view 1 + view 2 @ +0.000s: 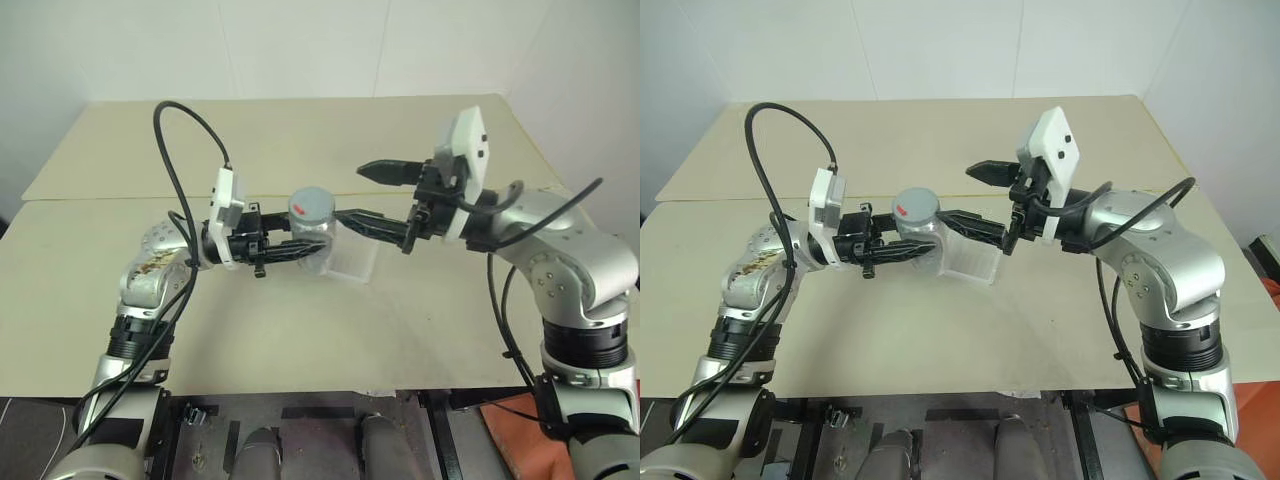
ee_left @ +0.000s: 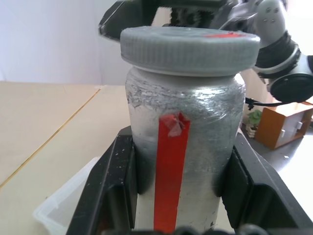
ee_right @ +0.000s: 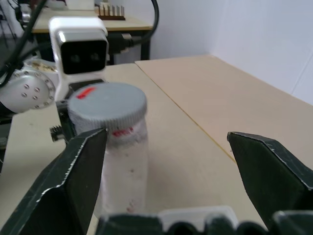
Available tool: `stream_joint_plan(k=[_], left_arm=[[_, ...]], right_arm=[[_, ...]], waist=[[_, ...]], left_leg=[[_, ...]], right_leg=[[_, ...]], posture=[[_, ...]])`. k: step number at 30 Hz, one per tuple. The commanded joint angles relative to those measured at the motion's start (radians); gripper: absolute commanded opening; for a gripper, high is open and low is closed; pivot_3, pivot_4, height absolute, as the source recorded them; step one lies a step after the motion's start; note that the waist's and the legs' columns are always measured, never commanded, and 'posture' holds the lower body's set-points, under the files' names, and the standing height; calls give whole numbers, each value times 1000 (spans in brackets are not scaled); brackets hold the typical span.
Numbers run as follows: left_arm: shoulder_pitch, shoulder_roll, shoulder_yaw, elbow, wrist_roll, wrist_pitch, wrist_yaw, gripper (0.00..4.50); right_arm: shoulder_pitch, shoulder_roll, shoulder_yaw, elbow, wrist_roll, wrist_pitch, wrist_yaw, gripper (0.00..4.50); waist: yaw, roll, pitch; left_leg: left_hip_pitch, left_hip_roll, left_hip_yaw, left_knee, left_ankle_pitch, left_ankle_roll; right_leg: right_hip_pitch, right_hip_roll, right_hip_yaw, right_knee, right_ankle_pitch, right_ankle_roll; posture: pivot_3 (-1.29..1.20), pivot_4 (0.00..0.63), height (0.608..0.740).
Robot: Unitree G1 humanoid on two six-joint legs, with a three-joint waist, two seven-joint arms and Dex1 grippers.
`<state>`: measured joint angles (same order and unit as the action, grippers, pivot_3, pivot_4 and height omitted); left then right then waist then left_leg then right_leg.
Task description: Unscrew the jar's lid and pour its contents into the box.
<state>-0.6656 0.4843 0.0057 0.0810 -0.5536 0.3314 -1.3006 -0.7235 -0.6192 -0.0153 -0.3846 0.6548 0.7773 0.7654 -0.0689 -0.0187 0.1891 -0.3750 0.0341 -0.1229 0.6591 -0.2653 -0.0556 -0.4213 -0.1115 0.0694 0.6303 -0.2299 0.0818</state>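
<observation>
The jar's (image 2: pixel 183 147) base is cut off at the left wrist view's edge, and black fingers (image 2: pixel 110 191) cover its lower sides. Its frosted wall hides whatever is inside. The box (image 1: pixel 352 258) sits partly hidden behind the jar.

Beige table (image 1: pixel 300 330) before white wall (image 1: pixel 300 45); orange-brown wooden box (image 2: pixel 283 125) beyond.

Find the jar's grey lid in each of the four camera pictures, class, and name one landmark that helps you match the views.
Left eye view: the lid sits centre, atop the jar held by the left gripper.
Right eye view: the lid lies left of centre.
Left wrist view: the lid spans the upper middle.
Right wrist view: the lid lies left of centre.
Shared landmark: the red mark on the lid.
</observation>
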Motion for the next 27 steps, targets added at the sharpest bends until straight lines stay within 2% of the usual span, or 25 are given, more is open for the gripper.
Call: stream_joint_plan(k=[1, 11, 20, 27], left_arm=[[-4, 4, 10, -29, -15, -8, 0, 1878], [-11, -20, -2, -11, -1, -22, 8, 1878], [1, -22, -4, -27, -3, -21, 14, 1878], [20, -11, 0, -55, -8, -12, 24, 1878]], right_arm=[[15, -18, -45, -72, 55, -5, 28, 4469], [-23, 8, -9, -123, 109, 15, -12, 4469], [-98, 79, 94, -67, 40, 31, -79, 4469], [-121, 97, 118, -41, 24, 45, -77, 4469]], waist=[[-1, 0, 0], [-1, 0, 0], [0, 0, 0], [-1, 0, 0]], left_leg=[[0, 0, 0, 0, 0, 0], [0, 0, 0, 0, 0, 0], [0, 0, 0, 0, 0, 0], [0, 0, 0, 0, 0, 0]], right_leg=[[0, 0, 0, 0, 0, 0], [0, 0, 0, 0, 0, 0], [0, 0, 0, 0, 0, 0], [0, 0, 0, 0, 0, 0]], posture=[[0, 150, 740], [0, 150, 740], [0, 150, 740], [0, 150, 740]])
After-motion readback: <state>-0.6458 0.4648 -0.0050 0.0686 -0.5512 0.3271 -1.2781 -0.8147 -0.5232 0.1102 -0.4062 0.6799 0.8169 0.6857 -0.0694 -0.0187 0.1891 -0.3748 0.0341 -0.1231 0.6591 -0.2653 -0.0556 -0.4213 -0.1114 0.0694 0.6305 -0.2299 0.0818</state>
